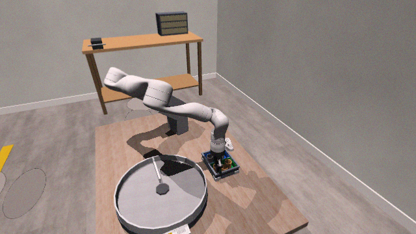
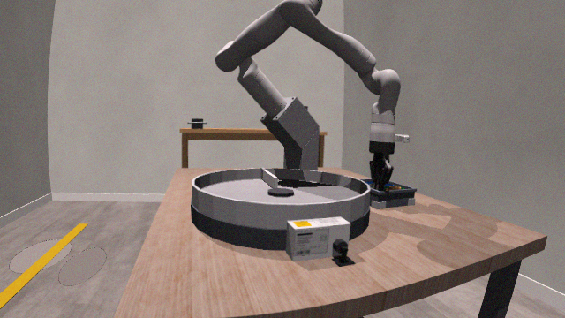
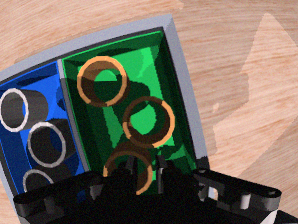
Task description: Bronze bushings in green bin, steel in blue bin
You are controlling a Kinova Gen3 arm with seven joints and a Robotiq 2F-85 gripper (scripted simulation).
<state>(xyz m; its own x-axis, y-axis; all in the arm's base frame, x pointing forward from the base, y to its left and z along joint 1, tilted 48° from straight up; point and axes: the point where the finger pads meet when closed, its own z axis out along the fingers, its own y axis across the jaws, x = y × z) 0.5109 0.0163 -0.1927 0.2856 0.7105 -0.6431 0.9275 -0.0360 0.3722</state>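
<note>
Exterior view: on the bench (image 1: 110, 143) (image 2: 212, 274), the turntable (image 1: 136, 208) (image 2: 265, 214) occupies the centre, with the two-compartment tray (image 1: 227, 175) (image 2: 397, 200) (image 3: 186, 90) near it at right. A carton (image 2: 309, 240) stands before the turntable, lower centre-right; a worktable (image 1: 140, 40) (image 2: 229, 131) stands behind the bench.

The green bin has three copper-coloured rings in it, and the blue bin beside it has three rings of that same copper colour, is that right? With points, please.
Not quite: the three rings (image 3: 47, 144) in the blue bin (image 3: 10, 172) are silvery grey, as the wrist view shows. The green bin (image 3: 156, 65) does have three copper-coloured rings (image 3: 102, 59).
</note>
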